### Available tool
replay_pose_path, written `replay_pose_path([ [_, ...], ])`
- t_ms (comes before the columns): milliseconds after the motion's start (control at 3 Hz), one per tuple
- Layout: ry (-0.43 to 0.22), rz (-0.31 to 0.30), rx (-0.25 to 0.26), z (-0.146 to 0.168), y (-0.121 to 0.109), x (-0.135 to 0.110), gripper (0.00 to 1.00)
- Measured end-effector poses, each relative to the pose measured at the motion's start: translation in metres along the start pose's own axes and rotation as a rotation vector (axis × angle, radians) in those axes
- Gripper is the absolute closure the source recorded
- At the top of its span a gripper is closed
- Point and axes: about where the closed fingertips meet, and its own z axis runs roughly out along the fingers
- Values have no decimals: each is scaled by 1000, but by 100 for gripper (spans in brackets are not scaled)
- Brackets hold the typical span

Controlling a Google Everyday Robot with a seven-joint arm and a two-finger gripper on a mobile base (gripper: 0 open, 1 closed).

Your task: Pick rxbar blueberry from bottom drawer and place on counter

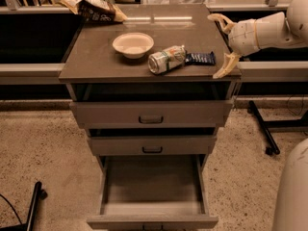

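The rxbar blueberry point(200, 58), a small flat dark navy bar, lies on the counter point(96, 61) near its right front, touching the end of a silver-green can point(166, 59) lying on its side. My gripper point(222, 44) is open and empty at the counter's right edge, just right of the bar and apart from it. One finger points up at the back and the other down at the front edge. The bottom drawer point(152, 186) is pulled fully out, and its grey inside holds nothing.
A pale bowl point(133, 44) sits mid-counter. A brown-and-tan snack bag point(94, 8) lies at the back left corner. The two upper drawers point(151, 114) stand slightly out. A dark stand leg point(262, 129) is on the floor at right, and my white base point(293, 191) is at lower right.
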Motion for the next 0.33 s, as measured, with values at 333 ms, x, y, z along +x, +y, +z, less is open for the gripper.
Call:
replay_pose_path([
  [333,42,-22,-5,-16,-1,-5,0],
])
